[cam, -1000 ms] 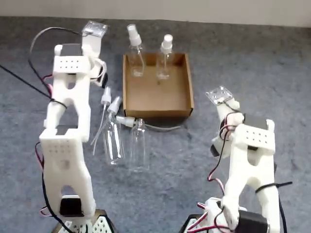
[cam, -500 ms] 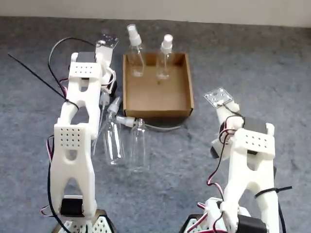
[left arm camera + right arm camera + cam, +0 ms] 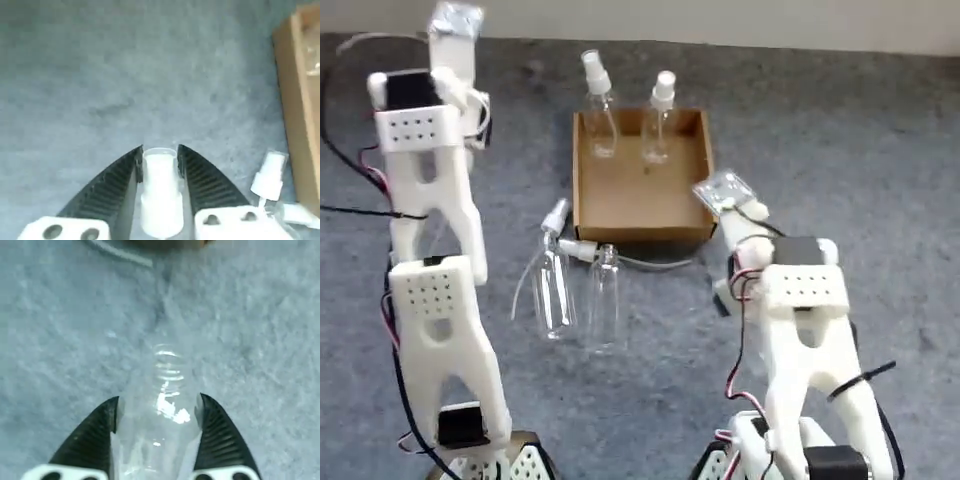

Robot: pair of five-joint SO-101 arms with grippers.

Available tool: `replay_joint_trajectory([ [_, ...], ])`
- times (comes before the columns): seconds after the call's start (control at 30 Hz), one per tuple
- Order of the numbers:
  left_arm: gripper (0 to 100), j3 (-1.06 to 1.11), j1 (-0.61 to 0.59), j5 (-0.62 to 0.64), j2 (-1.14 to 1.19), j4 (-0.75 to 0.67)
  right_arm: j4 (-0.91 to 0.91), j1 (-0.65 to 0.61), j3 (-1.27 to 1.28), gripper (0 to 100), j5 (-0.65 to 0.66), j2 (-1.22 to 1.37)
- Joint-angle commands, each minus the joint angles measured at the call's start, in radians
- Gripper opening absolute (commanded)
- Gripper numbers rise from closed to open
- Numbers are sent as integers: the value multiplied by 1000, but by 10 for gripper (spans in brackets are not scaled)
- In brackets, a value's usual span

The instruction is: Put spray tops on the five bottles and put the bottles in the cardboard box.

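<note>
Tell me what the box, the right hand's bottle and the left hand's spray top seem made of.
Box: matte brown cardboard, raw-cut rim.
Bottle in the right hand: clear, glossy, probably plastic; the grey surface shows through it.
Spray top in the left hand: opaque white, smooth, likely plastic.

Two spray-topped clear bottles (image 3: 602,128) stand in the cardboard box (image 3: 645,200); two bare ones rest just in front.

Robot lab bench — grey felt tabletop (image 3: 840,120)

Five clear plastic bottles (image 3: 604,300), two capped and three bare, five white spray tops (image 3: 592,68), three of them loose, one cardboard box (image 3: 642,205), two white robot arms (image 3: 432,190).
</note>
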Motion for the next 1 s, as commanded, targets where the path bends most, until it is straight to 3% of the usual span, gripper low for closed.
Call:
replay_joint_trajectory([
  [0.0,2,53,-54,55,-234,11,-16,-140,-119,3,-100,-42],
  [0.13,2,321,-73,92,-538,11,-27,-274,-166,3,-187,-42],
  [0.33,2,777,19,87,-1066,8,-263,-418,-51,3,-259,-137],
  [0.5,2,1063,120,114,-1399,-143,-397,-552,137,3,-301,-372],
  [0.63,2,1262,177,298,-1586,-336,-466,-654,277,3,-292,-529],
  [0.8,3,1480,315,431,-1758,-526,-512,-710,407,3,-296,-642],
  [0.97,4,1728,340,660,-1946,-736,-512,-765,458,3,-298,-700],
])
